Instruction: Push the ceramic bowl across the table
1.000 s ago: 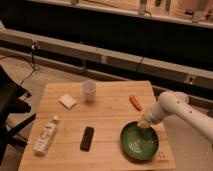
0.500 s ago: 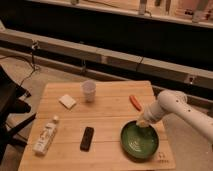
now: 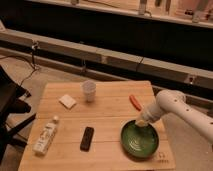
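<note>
Blurring gripper (image 3: pixel 142 122) shut, at ceramic bowl (image 3: pixel 140 141) rim

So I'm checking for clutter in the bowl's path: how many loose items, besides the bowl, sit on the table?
5: cup, white block, bottle, dark remote and orange item. The end effector, shut, sits at the ceramic bowl rim. Nothing seems hidden.

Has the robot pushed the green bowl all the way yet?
Not yet. Done: the shut gripper has reached the ceramic bowl and sits at its far rim. In hand: pushing it. Left: the bowl sits near the table corner, with most of the wood left to cross.
</note>
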`<state>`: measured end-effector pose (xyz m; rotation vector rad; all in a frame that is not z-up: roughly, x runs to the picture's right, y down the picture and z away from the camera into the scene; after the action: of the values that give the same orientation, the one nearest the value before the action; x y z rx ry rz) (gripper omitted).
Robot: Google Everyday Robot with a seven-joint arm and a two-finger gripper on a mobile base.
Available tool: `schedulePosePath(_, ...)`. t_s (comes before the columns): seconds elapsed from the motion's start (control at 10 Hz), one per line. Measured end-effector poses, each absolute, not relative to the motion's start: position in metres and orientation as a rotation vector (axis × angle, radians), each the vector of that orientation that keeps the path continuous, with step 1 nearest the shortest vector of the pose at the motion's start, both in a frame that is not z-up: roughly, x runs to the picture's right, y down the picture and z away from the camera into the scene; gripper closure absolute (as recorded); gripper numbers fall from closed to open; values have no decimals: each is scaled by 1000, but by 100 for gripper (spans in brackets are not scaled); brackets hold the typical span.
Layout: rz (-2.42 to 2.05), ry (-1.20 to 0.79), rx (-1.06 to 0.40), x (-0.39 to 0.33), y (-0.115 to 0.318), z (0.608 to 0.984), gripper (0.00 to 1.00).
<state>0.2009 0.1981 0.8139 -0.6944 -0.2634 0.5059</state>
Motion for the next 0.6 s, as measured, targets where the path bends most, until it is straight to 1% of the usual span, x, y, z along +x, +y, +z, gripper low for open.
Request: schedulePosePath(0.6,503,-275,-688,191,195,819,96)
